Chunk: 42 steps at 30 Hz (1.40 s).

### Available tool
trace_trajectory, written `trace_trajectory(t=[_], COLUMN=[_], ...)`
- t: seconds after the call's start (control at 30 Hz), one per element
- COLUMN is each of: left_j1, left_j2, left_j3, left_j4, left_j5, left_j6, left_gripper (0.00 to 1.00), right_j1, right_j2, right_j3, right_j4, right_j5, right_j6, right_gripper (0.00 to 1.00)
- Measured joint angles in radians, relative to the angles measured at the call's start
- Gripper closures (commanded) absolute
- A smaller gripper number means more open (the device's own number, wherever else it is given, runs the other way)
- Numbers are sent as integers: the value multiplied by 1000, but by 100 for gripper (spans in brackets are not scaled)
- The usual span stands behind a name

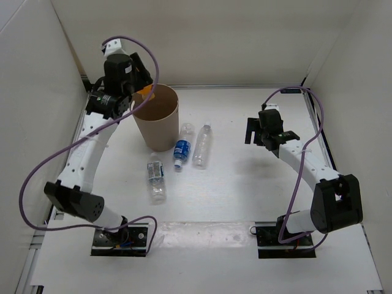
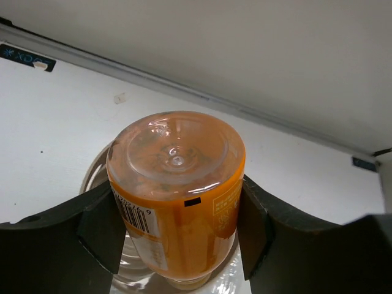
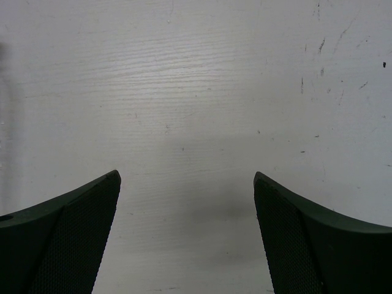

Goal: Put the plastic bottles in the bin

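White tabletop boxed in by white panels. At far left, left gripper clamped across the mid-body of the orange plastic bottle, base turned up toward the wrist camera, cap end partly visible below; poised at the far-left rim of the tan cardboard-like cylindrical bin, apparently just above it. Probably light and thin-walled, so likely to dent under a hard squeeze; label smooth, hence some risk of slipping. In front and just right of the bin, three more lying flat on the table: nearest, a clear plastic bottle with a small label; beside the bin's base, a blue-labelled clear bottle; next to that, close alongside, a plain clear bottle. All round, so prone to rolling when nudged; best taken across the middle of the body, away from the tapering neck. Far right, well apart from every bottle, right gripper spread wide over bare table, holding nothing.
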State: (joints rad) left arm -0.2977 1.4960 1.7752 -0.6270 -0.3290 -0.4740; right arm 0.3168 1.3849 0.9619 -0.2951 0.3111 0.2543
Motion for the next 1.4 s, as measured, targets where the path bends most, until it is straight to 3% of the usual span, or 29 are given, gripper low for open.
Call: trace_trajectory(t=[0.2,0.27,0.33,0.63,1.0,1.3,1.4], left_j1=[-18,-20,-21,-28,-29,-27,-25], left_j2=[160,211,255,299,264,-68,-207], left_j3=[0,0,0,8,22,-56,-159], left_j4=[-4,-18,-39,-88,-199,-340,-350], left_j5=[-8,-8,-8,-5,-85,-166,-175], left_j6=[34,39,42,55,58,37,23], left_gripper=[56,49,34,3,1,1,1], right_j1=[0,0,1,6,6,10,11], right_j2=[4,4,4,5,5,5,5], right_j3=[9,9,10,11,11,11,11], right_j4=[-3,-3,-3,-3,-3,-3,-3], right_j5=[0,0,0,0,-1,0,-16], right_j6=[0,0,0,-1,-2,-2,-5], right_gripper=[10,10,10,10,10,10,10])
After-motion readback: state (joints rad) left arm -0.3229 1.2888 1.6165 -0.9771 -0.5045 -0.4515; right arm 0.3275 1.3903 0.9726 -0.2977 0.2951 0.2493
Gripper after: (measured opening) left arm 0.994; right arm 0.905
